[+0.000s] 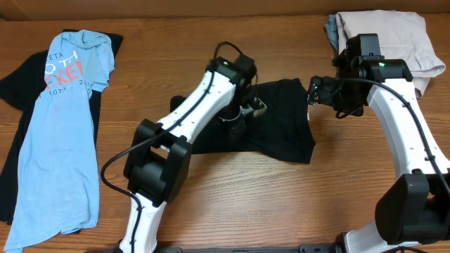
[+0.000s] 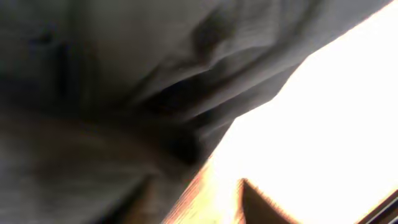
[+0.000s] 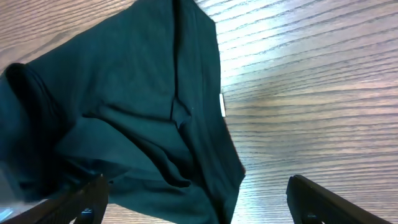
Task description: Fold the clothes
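Observation:
A black T-shirt (image 1: 281, 123) lies bunched and partly folded at the table's middle. My left gripper (image 1: 245, 111) hangs over its left part. The left wrist view is blurred, with dark fabric (image 2: 124, 81) filling most of it and one fingertip (image 2: 261, 205) over bright table, so its state is unclear. My right gripper (image 1: 316, 91) hovers at the shirt's upper right edge. It stands open (image 3: 199, 208), and the shirt's (image 3: 143, 112) edge with a small white label (image 3: 222, 104) lies below it. A light blue T-shirt (image 1: 60, 133) with red-and-white lettering lies flat at far left.
The blue shirt lies on top of another dark garment (image 1: 14, 77) at the left edge. A pile of beige and grey folded cloth (image 1: 394, 35) sits at the back right corner, behind my right arm. Bare wooden table (image 1: 281, 204) shows in front.

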Controlling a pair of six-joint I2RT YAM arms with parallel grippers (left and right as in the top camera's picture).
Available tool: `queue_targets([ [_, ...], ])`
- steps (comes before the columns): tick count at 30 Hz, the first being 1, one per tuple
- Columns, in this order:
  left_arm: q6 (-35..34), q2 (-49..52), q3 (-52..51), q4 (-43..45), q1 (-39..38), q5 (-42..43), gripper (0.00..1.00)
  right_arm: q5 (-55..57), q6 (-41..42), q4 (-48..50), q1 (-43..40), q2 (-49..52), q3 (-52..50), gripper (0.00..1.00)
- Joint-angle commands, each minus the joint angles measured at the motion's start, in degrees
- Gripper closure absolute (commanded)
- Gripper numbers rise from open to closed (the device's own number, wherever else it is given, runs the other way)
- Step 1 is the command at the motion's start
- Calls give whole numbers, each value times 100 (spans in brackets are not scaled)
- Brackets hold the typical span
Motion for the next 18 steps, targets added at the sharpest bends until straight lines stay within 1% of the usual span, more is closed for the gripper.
queue_targets([
  [1, -52, 24, 48, -9, -52, 46, 0, 13, 13, 22, 11, -4, 50, 5],
  [5, -74, 22, 52, -15, -7, -295, 0, 13, 13, 26, 11, -2, 50, 4],
  [8, -332, 17, 157, -81, 94, -595, 0, 13, 13, 63, 11, 13, 50, 2],
  [10, -409, 2, 321, -221, 179, -614, 0, 11, 13, 101, 11, 46, 50, 2],
  [12, -529, -24, 562, -365, 275, -603, 0, 9, 13, 142, 11, 118, 50, 2],
  [18, -973, -57, 1764, -957, 651, -599, 0, -26, -33, 186, 11, 667, 50, 1],
])
